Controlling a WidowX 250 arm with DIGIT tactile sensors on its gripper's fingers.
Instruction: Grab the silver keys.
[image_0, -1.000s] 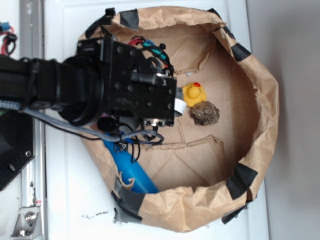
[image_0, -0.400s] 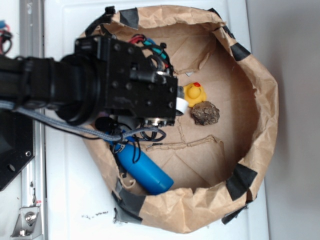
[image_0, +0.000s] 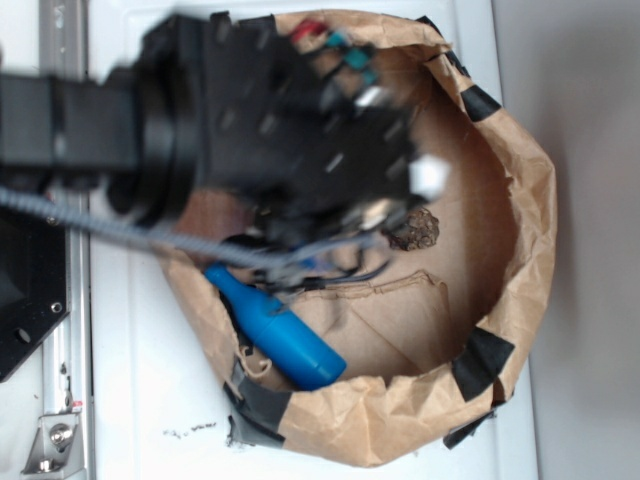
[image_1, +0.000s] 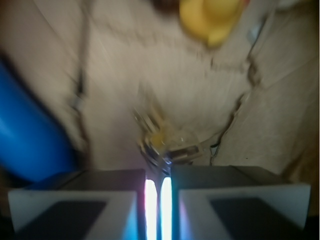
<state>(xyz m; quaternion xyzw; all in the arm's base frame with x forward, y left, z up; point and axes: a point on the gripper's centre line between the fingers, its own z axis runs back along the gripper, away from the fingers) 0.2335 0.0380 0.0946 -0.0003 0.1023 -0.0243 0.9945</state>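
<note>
Closest in the wrist view, the gripper (image_1: 158, 192): two pale fingers (image_1: 75, 205) nearly together, only a bright sliver of light between them, pinched on the silver keys (image_1: 162, 142). Keys smeared by motion blur, hanging just beyond the fingertips; ring and wire loop hard to separate, part of the bunch tucked out of sight between the fingers. Lifted clear of the cardboard floor. To the left, a blue bottle (image_1: 30, 145), cut off by the frame edge. Farther off, at the top, a yellow duck (image_1: 210, 17), also cropped, only its lower body in frame.

From the exterior view, nearly everything under the arm concealed. Black wrist housing and gripper (image_0: 425, 180) blurred, spread over the left and middle of the brown paper bag (image_0: 520, 260); keys not visible here at all, duck hidden too. Fingers themselves indistinguishable, only a white pad showing at the tip. Just below that tip, a mottled brown lump (image_0: 413, 230), partly overlapped by the arm. Lower left inside the bag, the blue bottle (image_0: 285, 340) lying tilted, its neck just below grey braided cable (image_0: 120, 232). Black tape patches (image_0: 484, 360) along the bag's rolled rim. Beneath it all, the white desk (image_0: 140, 400), with a metal rail at the far left edge.
</note>
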